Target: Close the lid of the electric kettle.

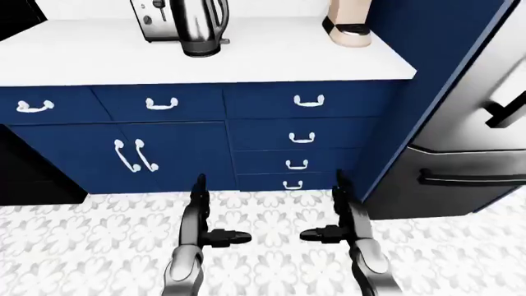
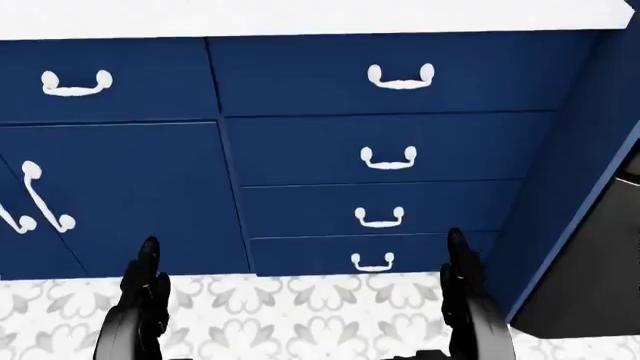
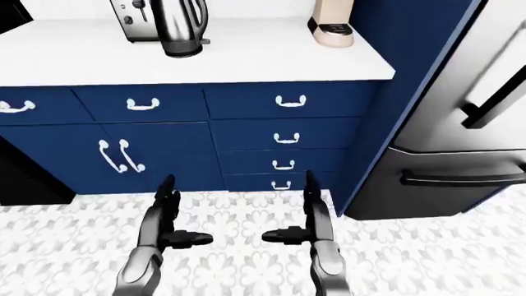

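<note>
Both hands, left hand and right hand, hung low over the patterned floor, fingers spread, gripping nothing — likely a neutral carry pose. Electric kettle sat on the white countertop beside the toaster, nearly touching it; lid out of frame.

We face blue drawers with white handles. Our left hand and right hand hang low over patterned floor.
</note>
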